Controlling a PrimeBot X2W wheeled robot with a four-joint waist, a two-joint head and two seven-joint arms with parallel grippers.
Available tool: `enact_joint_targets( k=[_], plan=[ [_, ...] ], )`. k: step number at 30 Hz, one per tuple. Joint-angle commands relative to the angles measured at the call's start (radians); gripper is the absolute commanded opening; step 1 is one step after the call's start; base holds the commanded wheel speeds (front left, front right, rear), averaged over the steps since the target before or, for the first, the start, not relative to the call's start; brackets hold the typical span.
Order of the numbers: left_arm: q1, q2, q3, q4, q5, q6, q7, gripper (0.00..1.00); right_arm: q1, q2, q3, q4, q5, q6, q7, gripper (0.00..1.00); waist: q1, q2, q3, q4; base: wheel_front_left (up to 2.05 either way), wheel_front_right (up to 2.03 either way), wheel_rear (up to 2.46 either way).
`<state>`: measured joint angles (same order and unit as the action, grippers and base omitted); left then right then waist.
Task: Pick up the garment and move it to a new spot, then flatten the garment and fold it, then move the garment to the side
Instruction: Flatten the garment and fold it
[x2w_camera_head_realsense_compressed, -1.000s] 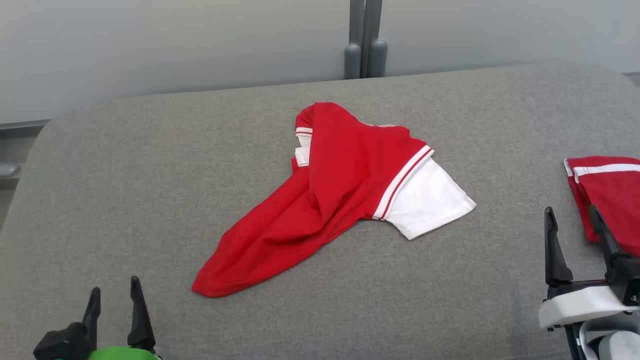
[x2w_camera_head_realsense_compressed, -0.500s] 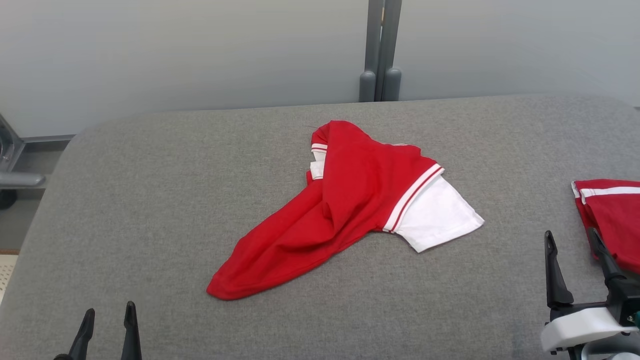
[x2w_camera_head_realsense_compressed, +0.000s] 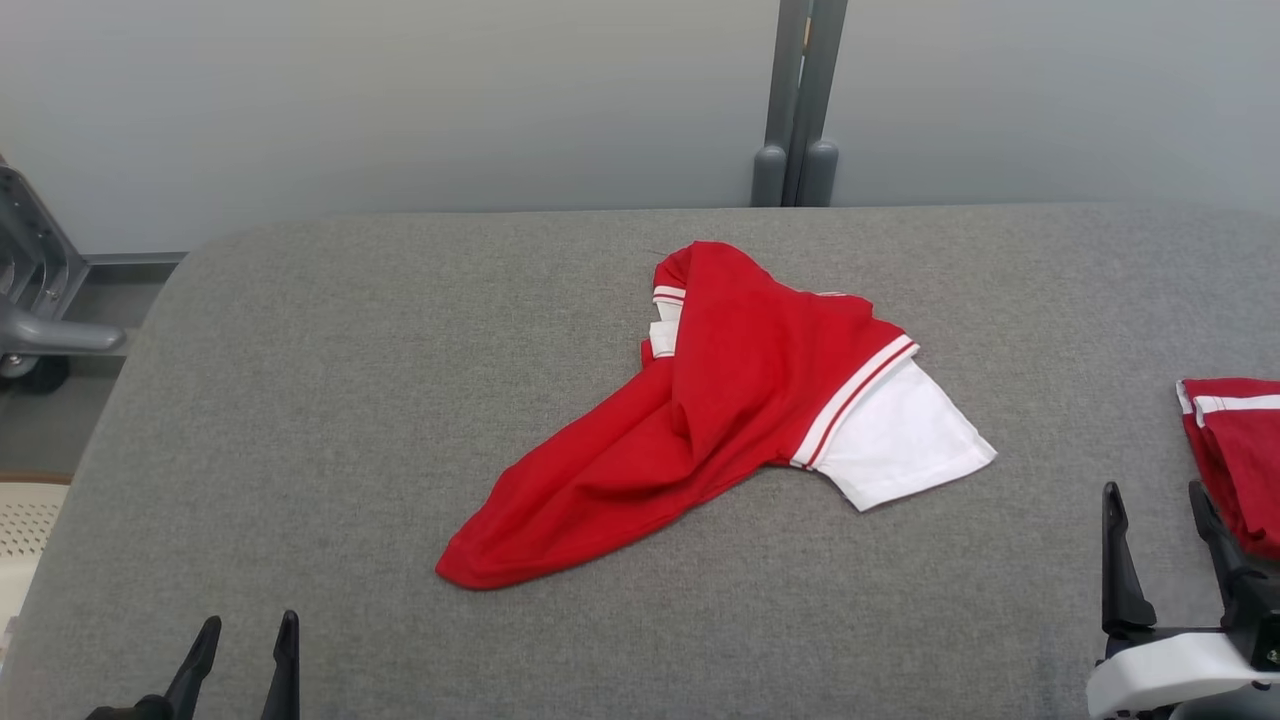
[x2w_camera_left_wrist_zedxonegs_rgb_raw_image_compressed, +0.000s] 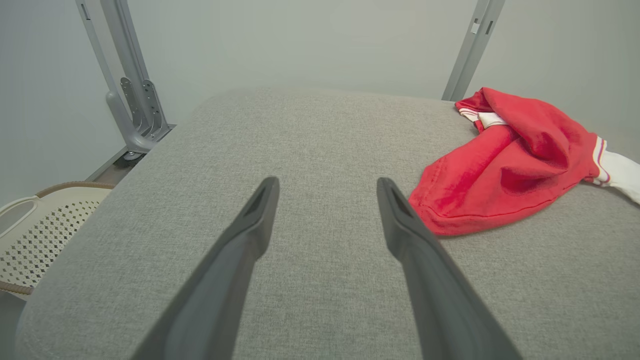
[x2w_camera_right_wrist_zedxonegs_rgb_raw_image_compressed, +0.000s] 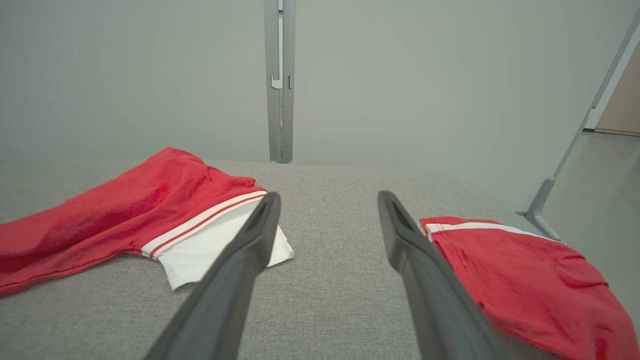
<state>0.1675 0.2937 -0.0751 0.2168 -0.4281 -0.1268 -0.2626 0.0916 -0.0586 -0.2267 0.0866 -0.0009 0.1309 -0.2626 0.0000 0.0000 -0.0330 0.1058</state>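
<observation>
Garment: we see the red T-shirt (x2w_camera_head_realsense_compressed: 720, 400), one white sleeve out, crumpled mid grey cushion (x2w_camera_head_realsense_compressed: 300, 400).
Left gripper (x2w_camera_head_realsense_compressed: 250, 620): ours, spread wide, empty, near its hem.
Right gripper (x2w_camera_head_realsense_compressed: 1152, 490): ours, parted, empty, beside a second red garment (x2w_camera_head_realsense_compressed: 1235, 450).

The head camera looks down from above; both low wrist cameras also see the shirt (x2w_camera_head_realsense_compressed: 730, 390).
</observation>
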Motion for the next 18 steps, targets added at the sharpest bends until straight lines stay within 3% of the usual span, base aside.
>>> enact_joint_targets(
  k=[1,18],
  plan=[
    [-0.016,0.000,-0.001,0.006,-0.002,-0.004,-0.002,1.00,0.012,0.003,0.001,0.009,0.009,0.000,-0.003,1.00,0.0000,0.0000,0.001,-0.005,0.00,0.00,0.00],
    [-0.026,0.004,-0.059,0.013,-0.030,-0.005,-0.002,1.00,-0.038,0.007,0.037,0.058,0.016,0.000,-0.003,1.00,0.0000,0.0000,0.014,-0.039,0.00,0.00,0.00]
  ],
)
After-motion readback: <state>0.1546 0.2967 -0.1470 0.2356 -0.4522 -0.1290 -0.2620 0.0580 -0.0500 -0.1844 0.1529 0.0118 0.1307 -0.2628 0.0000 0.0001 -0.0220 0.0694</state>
